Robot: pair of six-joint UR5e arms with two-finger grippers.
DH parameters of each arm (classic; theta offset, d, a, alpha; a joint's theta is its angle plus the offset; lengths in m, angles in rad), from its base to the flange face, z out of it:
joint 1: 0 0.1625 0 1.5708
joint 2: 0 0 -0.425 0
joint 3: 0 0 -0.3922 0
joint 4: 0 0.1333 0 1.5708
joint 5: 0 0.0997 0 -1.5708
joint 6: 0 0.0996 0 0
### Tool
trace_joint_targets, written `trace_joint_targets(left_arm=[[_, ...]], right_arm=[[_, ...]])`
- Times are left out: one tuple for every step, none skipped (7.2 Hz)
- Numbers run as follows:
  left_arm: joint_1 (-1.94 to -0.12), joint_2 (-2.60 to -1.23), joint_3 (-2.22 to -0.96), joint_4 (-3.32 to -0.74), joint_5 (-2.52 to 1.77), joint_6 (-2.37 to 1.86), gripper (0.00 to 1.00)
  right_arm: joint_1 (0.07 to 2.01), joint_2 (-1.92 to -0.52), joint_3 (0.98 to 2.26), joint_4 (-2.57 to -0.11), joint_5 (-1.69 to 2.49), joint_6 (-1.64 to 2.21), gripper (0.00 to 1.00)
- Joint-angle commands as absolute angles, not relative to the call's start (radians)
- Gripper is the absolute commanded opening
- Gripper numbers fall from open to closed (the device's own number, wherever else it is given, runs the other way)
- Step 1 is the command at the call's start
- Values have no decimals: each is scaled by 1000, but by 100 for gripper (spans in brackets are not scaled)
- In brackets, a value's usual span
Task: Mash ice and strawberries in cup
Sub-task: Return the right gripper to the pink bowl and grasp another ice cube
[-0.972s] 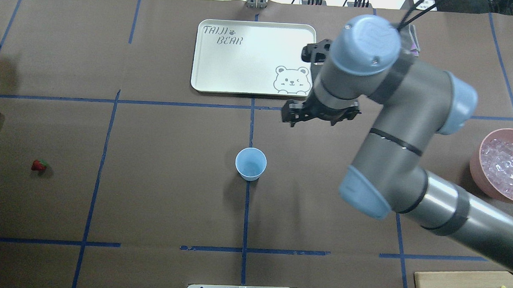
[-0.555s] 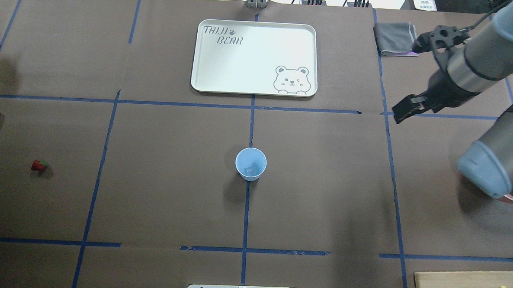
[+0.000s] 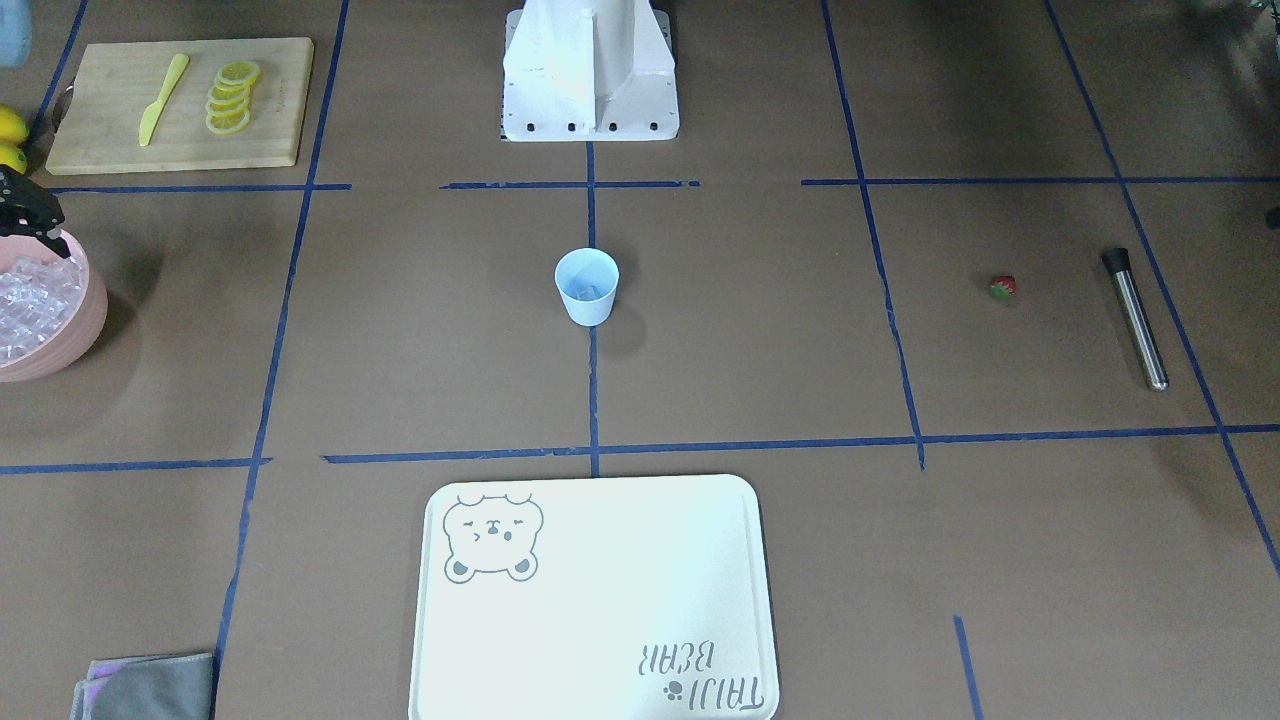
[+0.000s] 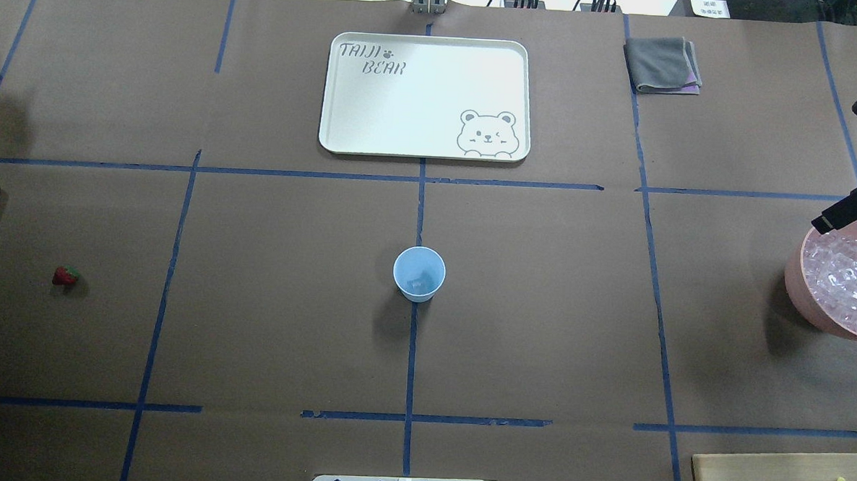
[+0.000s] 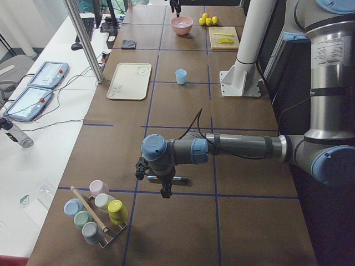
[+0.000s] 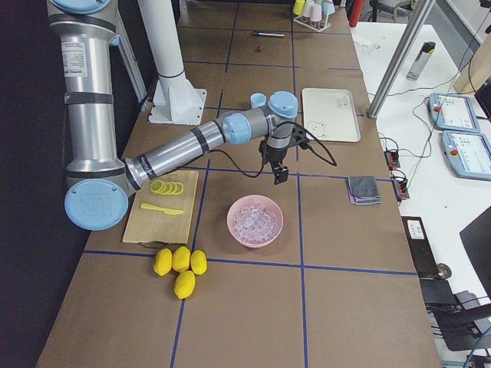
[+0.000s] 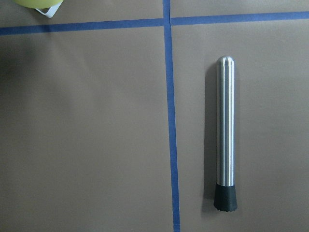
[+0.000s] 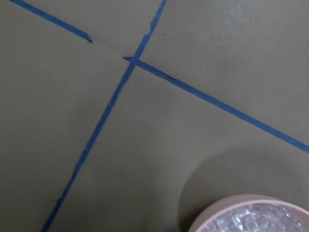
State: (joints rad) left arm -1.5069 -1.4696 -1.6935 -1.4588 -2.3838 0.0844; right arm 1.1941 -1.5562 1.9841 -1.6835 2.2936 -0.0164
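Right gripper [image 6: 279, 176] at pink bowl [image 4: 794, 277] rim, left gripper [image 5: 165, 192] only in your side view, both are open and empty, cup [image 4: 420, 296] holds ice [image 4: 418, 280], bowl too.

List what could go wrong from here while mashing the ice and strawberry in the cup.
The cup stands unheld mid-table; pressing the steel masher into it may tip or slide it. The strawberry lies far from the cup, small and rounded, so a grasp may squash it or let it roll. The ice cubes heaped in the pink bowl look slick and may drop on the way across.
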Motion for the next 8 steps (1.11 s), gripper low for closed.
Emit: trace_joint_targets(left_arm=[[-1508,-1470,-1695,-1459,-2384,84,100],[-1508,-1470,-1697,-1459,-2384,84,100],[-1506,-1470,-1697,-1459,-2384,84,100],[-1508,-1470,-1698,-1459,-2384,84,100],[-1508,-1470,-1697,-1459,-2384,84,100],[-1506,-1470,-1697,-1459,-2384,84,100],[-1508,-1468,-1698,-1459,-2384,84,100],[-1506,-1468,-1697,-1459,-2384,84,100]], right_arm=[[1198,-1597,1830,-1434,2293,6,99],[1195,-1594,1804,-1386,2287,33,98],[1184,-1611,1799,-1385,2284,31,93],[1148,-1643,1802,-1384,2248,31,89],[1137,-1664,1801,-1384,2247,25,82],[1121,-1669,1801,-1385,2244,23,75],[1118,-1686,1802,-1384,2246,20,72],[1115,-1690,1802,-1385,2246,20,65]])
